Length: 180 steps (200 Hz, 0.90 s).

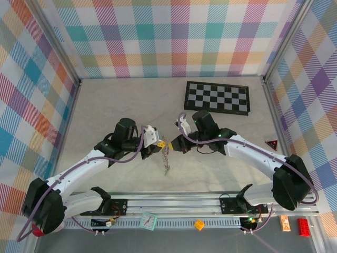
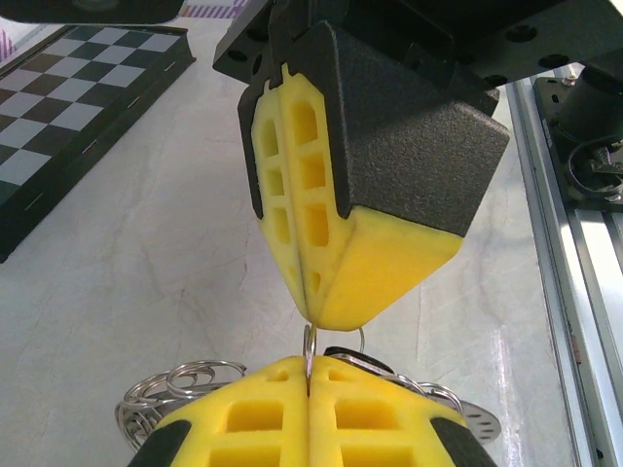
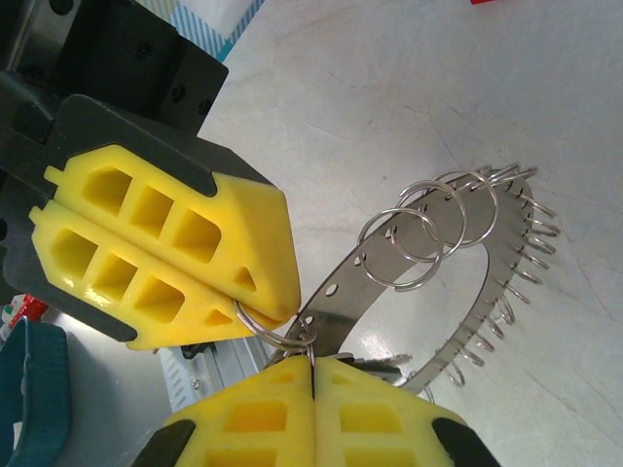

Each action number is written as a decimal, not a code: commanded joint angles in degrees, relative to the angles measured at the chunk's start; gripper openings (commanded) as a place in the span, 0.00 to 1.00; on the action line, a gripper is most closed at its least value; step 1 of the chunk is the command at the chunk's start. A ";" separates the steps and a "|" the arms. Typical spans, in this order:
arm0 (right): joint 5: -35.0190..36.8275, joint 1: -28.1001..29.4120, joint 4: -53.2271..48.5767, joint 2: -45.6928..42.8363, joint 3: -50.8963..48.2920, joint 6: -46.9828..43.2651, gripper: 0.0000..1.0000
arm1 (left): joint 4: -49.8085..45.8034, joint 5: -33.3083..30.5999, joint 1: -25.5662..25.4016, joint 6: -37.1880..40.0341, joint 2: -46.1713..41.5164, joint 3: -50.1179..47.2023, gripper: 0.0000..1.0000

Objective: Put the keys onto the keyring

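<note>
The keyring (image 3: 389, 255) is a silvery perforated band carrying several small split rings. It hangs between both grippers above the table, and from the top camera the keyring (image 1: 166, 159) dangles below them. My left gripper (image 2: 309, 375) is shut on a small split ring (image 2: 309, 348) of it. My right gripper (image 3: 312, 362) is shut on a thin ring at the same spot, its tips almost touching the left fingers (image 3: 255, 255). A dark flat piece (image 2: 362, 358) behind the left fingertips may be the black-headed key. The green-headed key is hidden.
A black-and-white chessboard (image 1: 217, 97) lies at the back right. A red triangle (image 1: 271, 143) sits by the right wall. The metal rail (image 1: 179, 203) runs along the near edge, with a red block (image 1: 304, 226) and small bits in front of it.
</note>
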 commanded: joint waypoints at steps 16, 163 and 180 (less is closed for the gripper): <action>-0.51 0.14 0.75 -0.64 -0.28 -0.38 0.00 | 5.27 1.61 -0.56 -1.40 -1.48 -1.12 0.00; -0.51 -2.06 11.85 -5.80 -7.41 -1.81 0.38 | 20.95 2.96 -0.56 -14.55 -3.51 -7.03 0.00; -0.91 -2.06 12.37 -8.83 -8.51 -9.65 0.40 | 21.04 3.85 -0.56 -14.84 -3.49 -7.12 0.00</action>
